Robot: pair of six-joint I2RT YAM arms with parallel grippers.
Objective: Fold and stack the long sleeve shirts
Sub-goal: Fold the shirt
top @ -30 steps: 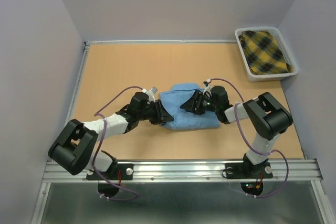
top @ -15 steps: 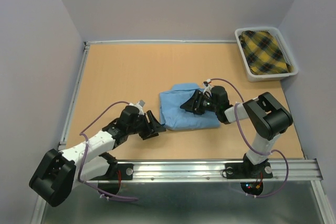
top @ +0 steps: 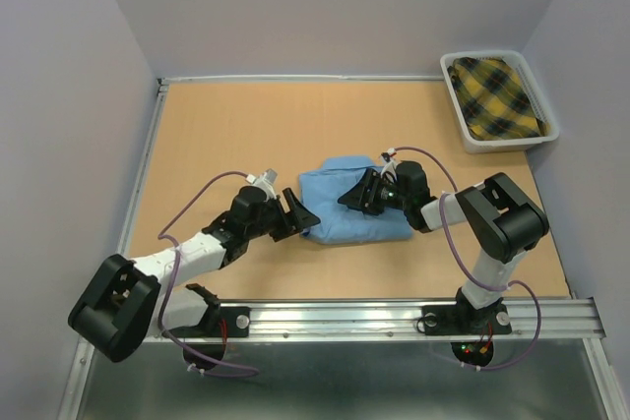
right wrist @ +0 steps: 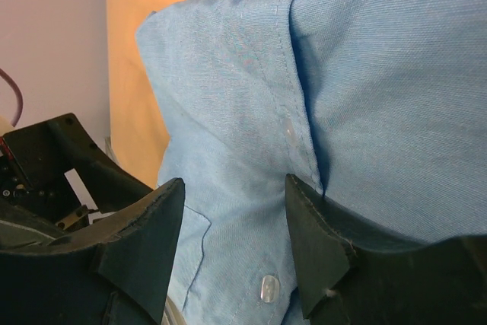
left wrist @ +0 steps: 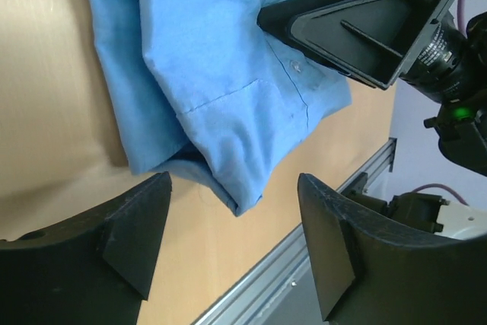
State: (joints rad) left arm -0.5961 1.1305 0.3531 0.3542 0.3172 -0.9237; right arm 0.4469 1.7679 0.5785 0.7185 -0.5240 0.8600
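— So, what sits closest to the arms' bases?

— The left gripper (top: 296, 210), black plastic with wedge-shaped fingers (left wrist: 129, 234) spread apart and holding nothing. It lies low over the tan wood-grain tabletop (top: 226, 125), at the near left corner of the folded light blue button-front shirt (top: 345, 225).

— Touching it?

— The left wrist view shows the shirt's folded corner poking into the gap between the fingers, with neither finger closed on it. I cannot tell whether they touch it.

— And the other one?

— The right gripper (top: 356, 194) rests on top of the shirt, toward its middle, jaws likewise parted. Its wrist camera shows the button strip with small clear buttons (right wrist: 268, 287) running between the two fingers, on thin, finely woven fabric with soft creases.

— Where is the shirt itself?

— Mid-table, slightly right of centre, a compact rectangle of layers.

— Any containers?

— One, at the far right corner: a pale grey rectangular plastic bin (top: 455, 97) holding a yellow-and-black plaid cloth (top: 497, 95) that covers its floor. It stands well apart from the shirt and both grippers.
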